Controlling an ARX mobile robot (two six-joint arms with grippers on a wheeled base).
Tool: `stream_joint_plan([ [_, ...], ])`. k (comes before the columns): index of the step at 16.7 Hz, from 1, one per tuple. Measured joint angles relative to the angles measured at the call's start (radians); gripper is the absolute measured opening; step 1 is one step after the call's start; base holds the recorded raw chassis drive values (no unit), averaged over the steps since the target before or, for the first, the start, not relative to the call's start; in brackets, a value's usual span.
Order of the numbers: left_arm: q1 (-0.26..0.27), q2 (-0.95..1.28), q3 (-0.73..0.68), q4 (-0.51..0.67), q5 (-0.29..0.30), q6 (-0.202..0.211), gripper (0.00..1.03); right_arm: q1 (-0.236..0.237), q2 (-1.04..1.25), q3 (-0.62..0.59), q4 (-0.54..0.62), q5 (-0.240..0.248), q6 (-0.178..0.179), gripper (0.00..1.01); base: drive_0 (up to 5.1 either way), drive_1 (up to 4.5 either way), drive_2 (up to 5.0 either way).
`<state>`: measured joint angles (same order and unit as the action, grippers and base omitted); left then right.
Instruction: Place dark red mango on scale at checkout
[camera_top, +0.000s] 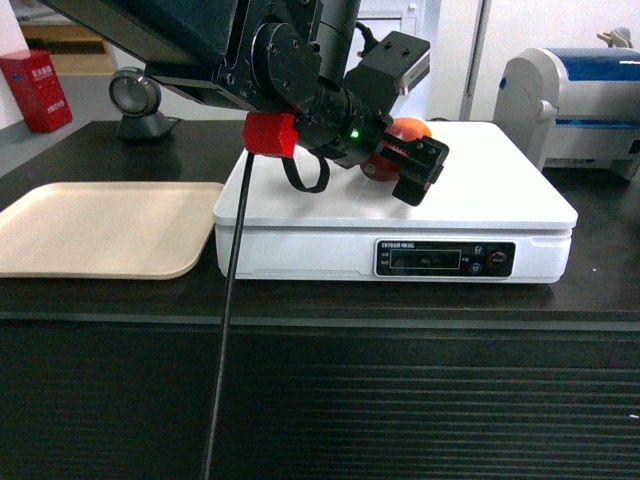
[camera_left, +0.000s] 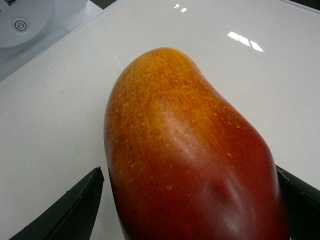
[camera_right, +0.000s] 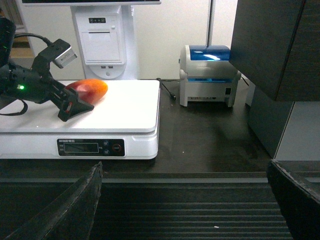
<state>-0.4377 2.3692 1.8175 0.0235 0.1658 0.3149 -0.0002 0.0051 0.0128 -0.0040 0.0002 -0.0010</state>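
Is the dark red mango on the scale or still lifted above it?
On it, apparently: the dark red mango lies on its side on the scale, with no visible gap, between the left gripper fingers.

Bright, even light; glare on scale (camera_left: 240, 40)

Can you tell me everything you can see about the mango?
The dark red mango is oval and glossy, deep red at one end and speckled orange-yellow at the other. It lies on its side on the flat white top of the scale. The left pincer sits around its red end, one black finger on each side. The fingers are open and do not press it.
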Motion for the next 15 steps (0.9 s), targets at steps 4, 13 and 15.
stream_joint_plan([
  [4, -0.002, -0.044, -0.033, 0.032, -0.001, -0.013, 0.98, 0.0, 0.0, 0.0, 0.0, 0.0, 0.0, 0.98, 0.0, 0.0, 0.0],
  [13, -0.03, -0.332, -0.343, 0.208, -0.013, -0.079, 0.98, 0.0, 0.0, 0.0, 0.0, 0.0, 0.0, 0.98, 0.0, 0.0, 0.0],
  [15, -0.031, -0.437, -0.459, 0.272, -0.037, -0.094, 0.98, 0.0, 0.0, 0.0, 0.0, 0.0, 0.0, 0.98, 0.0, 0.0, 0.0],
])
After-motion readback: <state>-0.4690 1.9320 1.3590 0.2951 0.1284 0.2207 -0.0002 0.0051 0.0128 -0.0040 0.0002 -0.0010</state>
